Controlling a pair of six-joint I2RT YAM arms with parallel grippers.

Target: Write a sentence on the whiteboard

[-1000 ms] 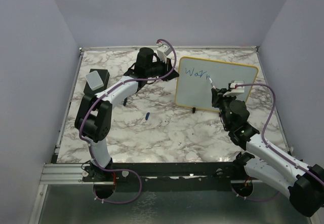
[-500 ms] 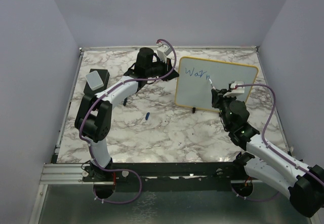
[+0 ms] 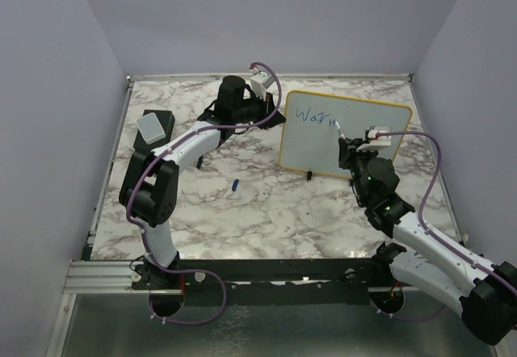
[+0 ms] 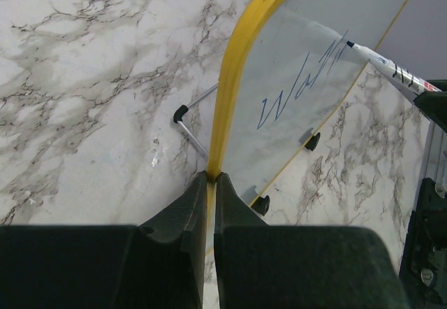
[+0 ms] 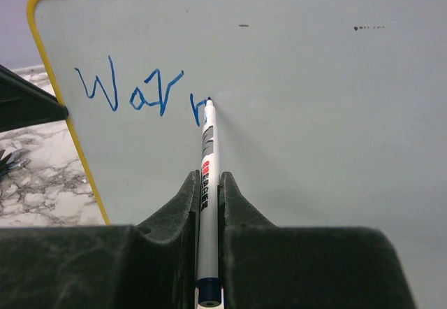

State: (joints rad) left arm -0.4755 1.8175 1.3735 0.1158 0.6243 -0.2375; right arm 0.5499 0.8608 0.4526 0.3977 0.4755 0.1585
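The whiteboard (image 3: 355,151) stands upright at the back right of the marble table, yellow-framed, on small black feet (image 3: 308,174). My left gripper (image 4: 212,180) is shut on the whiteboard's yellow left edge (image 4: 234,78). My right gripper (image 5: 208,177) is shut on a white marker (image 5: 207,152), whose tip touches the whiteboard (image 5: 314,113). The sentence (image 5: 133,94) reads "War" in blue, with a fresh short stroke at the marker tip. From the left wrist the sentence (image 4: 300,89) and the marker (image 4: 394,75) show at an angle. In the top view my right gripper (image 3: 346,145) is in front of the board.
A black eraser block with a grey top (image 3: 153,126) lies at the left of the table. A small blue marker cap (image 3: 234,184) lies on the marble in front of the board. Purple walls close in the table on three sides.
The right gripper and marker have shifted very slightly along the board. The left arm and the whiteboard have not moved.
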